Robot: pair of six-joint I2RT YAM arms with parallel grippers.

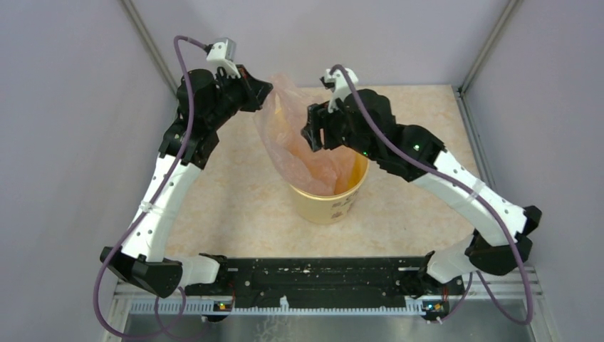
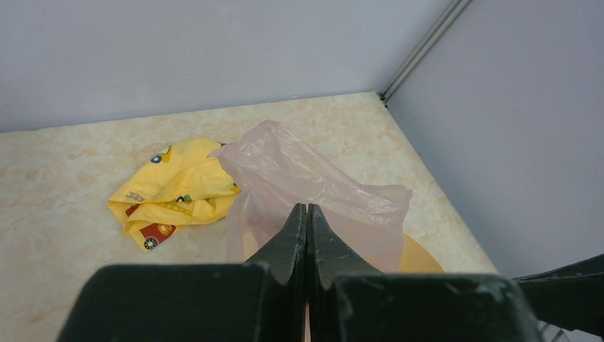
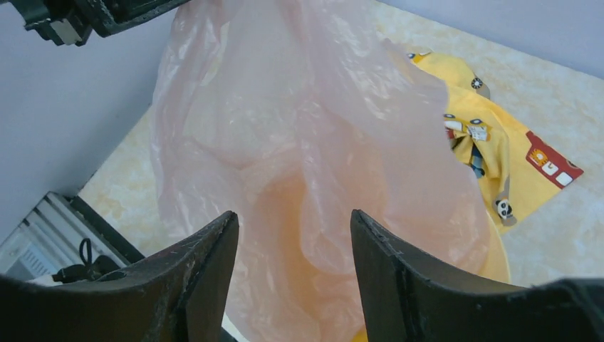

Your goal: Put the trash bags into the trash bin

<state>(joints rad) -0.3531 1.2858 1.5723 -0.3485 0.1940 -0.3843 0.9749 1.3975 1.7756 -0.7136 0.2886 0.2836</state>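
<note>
The pale pink trash bag hangs stretched from my left gripper down into the pale yellow trash bin, its lower part bunched inside the rim. The left gripper is shut, with the bag pinched at its tips and the bin's orange inside below. My right gripper is beside the bag's middle, above the bin. It stands open, with the bag just beyond the tips and nothing clamped.
A crumpled yellow printed cloth lies on the marbled table behind the bin, also visible from the right wrist. Grey walls enclose the table on the left, back and right. The arm bases line the near edge.
</note>
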